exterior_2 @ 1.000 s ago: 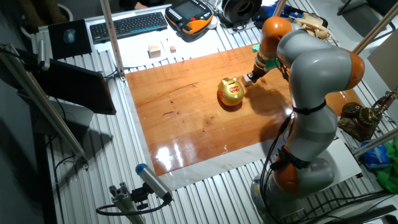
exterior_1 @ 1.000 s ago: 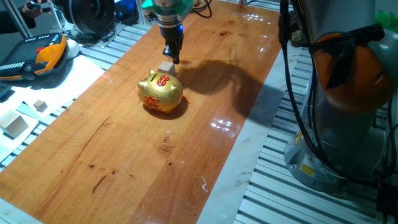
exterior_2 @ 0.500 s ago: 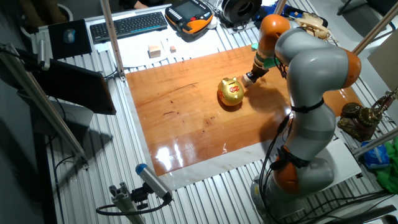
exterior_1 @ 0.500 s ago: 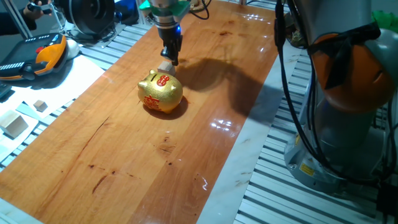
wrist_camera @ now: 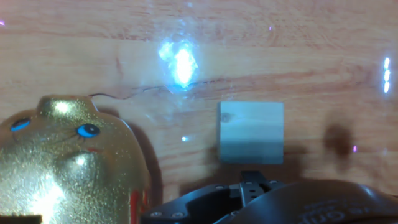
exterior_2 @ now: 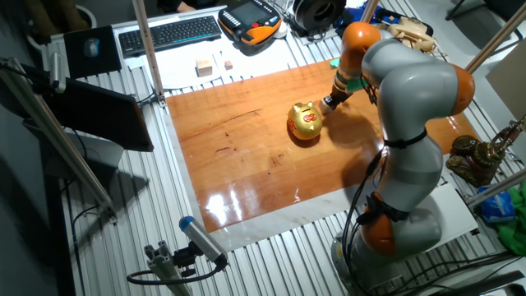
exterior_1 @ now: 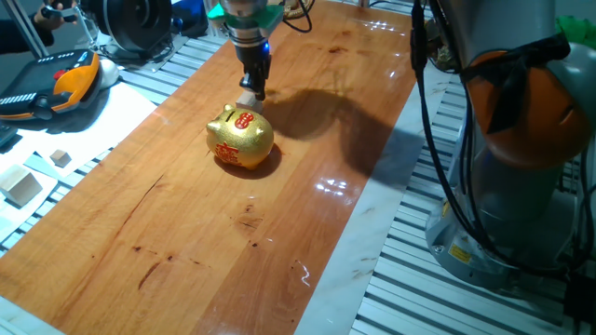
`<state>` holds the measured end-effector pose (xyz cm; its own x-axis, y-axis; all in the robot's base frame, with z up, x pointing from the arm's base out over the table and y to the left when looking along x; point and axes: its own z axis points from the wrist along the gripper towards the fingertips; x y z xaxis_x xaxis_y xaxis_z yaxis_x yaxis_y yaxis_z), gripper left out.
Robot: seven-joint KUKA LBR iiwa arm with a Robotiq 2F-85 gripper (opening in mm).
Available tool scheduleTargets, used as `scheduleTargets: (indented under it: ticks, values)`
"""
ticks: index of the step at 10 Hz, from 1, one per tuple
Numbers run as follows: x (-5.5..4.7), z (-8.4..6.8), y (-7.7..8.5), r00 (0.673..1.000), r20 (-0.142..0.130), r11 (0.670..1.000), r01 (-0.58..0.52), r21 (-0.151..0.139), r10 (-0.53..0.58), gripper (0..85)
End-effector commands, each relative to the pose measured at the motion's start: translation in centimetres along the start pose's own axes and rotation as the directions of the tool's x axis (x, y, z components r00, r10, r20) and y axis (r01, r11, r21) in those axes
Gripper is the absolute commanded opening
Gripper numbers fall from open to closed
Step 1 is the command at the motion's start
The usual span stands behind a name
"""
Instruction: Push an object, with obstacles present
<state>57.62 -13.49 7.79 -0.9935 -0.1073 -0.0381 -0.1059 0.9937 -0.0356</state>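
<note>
The small pale wooden cube (wrist_camera: pixel 251 132) lies on the wooden table, just beyond my fingertips in the hand view. In one fixed view the cube (exterior_1: pixel 247 99) sits right behind the golden piggy bank (exterior_1: pixel 240 137), a small gap apart. My gripper (exterior_1: pixel 255 89) stands upright with its tips a little above the table by the cube's right side; the fingers are together and hold nothing. In the other fixed view the gripper (exterior_2: pixel 329 101) is just right of the piggy bank (exterior_2: pixel 306 122). The piggy bank's face (wrist_camera: pixel 68 162) fills the lower left of the hand view.
A larger wooden block (exterior_1: pixel 20 186) and a tiny cube (exterior_1: pixel 60 158) lie on the white sheet left of the table. An orange-black handset (exterior_1: pixel 56 84) and a keyboard (exterior_2: pixel 168 33) lie beyond it. The arm's base (exterior_1: pixel 521 186) stands at the right.
My gripper has come down slightly by the cube behind the piggy bank. The piggy bank has not moved.
</note>
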Motion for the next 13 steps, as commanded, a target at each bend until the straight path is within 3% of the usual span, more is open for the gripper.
scheduleTargets:
  ticks: [1,9,13]
  values:
    - [0.0,0.1,0.0,1.000,0.029,1.000,0.003,0.004,-0.003,0.0]
    - [0.0,1.3,-0.3,1.000,0.023,1.000,-0.015,0.006,0.015,0.0]
    - [-1.0,1.6,0.2,1.000,0.011,1.000,-0.015,-0.001,0.015,0.0]
